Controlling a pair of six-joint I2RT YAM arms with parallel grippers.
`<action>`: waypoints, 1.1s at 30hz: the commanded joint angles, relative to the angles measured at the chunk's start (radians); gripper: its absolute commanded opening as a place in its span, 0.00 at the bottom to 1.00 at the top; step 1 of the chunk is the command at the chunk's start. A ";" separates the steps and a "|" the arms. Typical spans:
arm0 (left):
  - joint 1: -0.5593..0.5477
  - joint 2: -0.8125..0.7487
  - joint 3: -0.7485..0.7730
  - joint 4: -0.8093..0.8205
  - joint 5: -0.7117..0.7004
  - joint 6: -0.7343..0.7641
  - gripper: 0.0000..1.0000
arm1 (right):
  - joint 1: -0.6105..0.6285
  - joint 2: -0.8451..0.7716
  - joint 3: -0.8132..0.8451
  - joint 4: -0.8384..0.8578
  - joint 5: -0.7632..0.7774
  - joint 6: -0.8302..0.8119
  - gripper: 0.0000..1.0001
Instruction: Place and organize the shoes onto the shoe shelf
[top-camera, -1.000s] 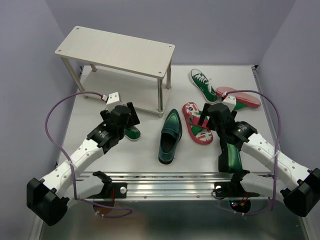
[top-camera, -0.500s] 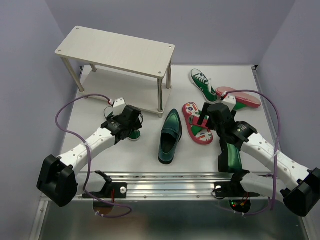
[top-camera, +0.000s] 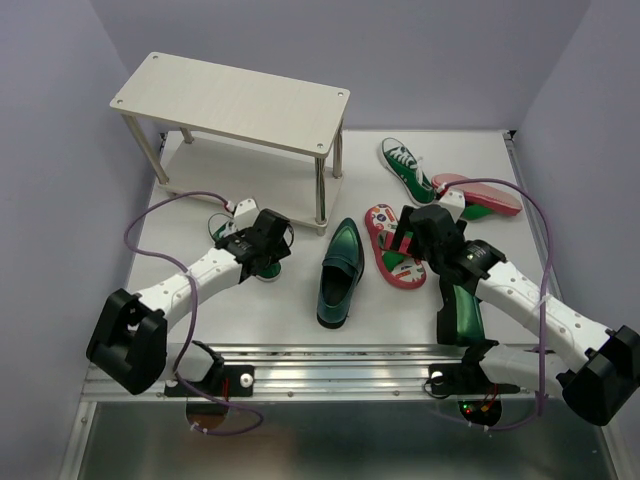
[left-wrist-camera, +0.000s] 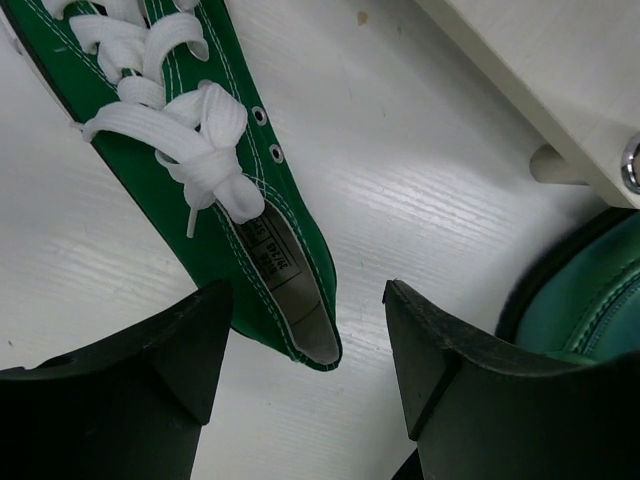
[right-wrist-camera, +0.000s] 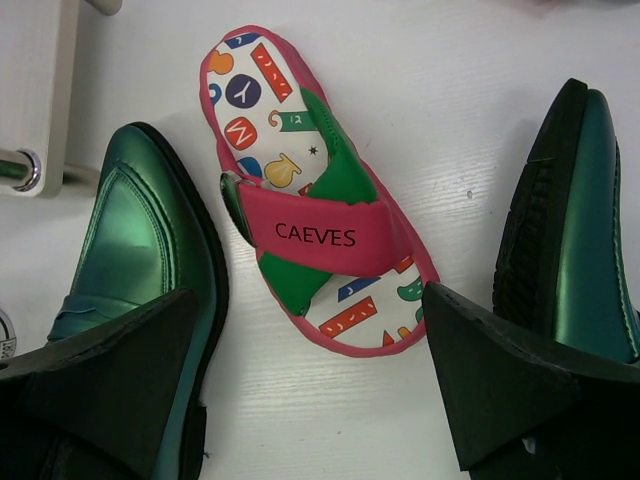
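My left gripper (top-camera: 262, 246) is open over the heel end of a green canvas sneaker (top-camera: 266, 268). In the left wrist view the sneaker (left-wrist-camera: 200, 170) shows its white laces, and its heel sits between my spread fingers (left-wrist-camera: 306, 300). My right gripper (top-camera: 405, 240) is open above a red flip-flop (top-camera: 392, 248). In the right wrist view the flip-flop (right-wrist-camera: 320, 210) lies between my fingers (right-wrist-camera: 310, 295). One dark green loafer (top-camera: 340, 272) lies mid-table. The other loafer (top-camera: 460, 312) lies under my right arm. The shoe shelf (top-camera: 235, 100) stands at the back left with no shoes on it.
The second green sneaker (top-camera: 405, 168) and second flip-flop (top-camera: 480, 193) lie at the back right. The shelf's front leg (top-camera: 321, 190) and lower board (left-wrist-camera: 540, 70) are close to my left gripper. Loafers flank the flip-flop on both sides (right-wrist-camera: 130, 250) (right-wrist-camera: 580, 230).
My left arm has moved down, bringing its gripper over the sneaker's heel. My right gripper has stayed still. No shoe has moved.
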 joint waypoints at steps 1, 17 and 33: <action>-0.016 0.042 0.045 0.000 -0.026 -0.043 0.73 | -0.003 -0.014 -0.005 0.048 0.008 -0.014 1.00; -0.019 0.105 0.037 0.031 -0.016 0.000 0.39 | -0.003 -0.034 -0.008 0.026 0.005 0.014 1.00; -0.018 -0.085 0.049 -0.216 -0.108 0.066 0.00 | -0.003 -0.114 -0.026 -0.020 0.027 0.029 1.00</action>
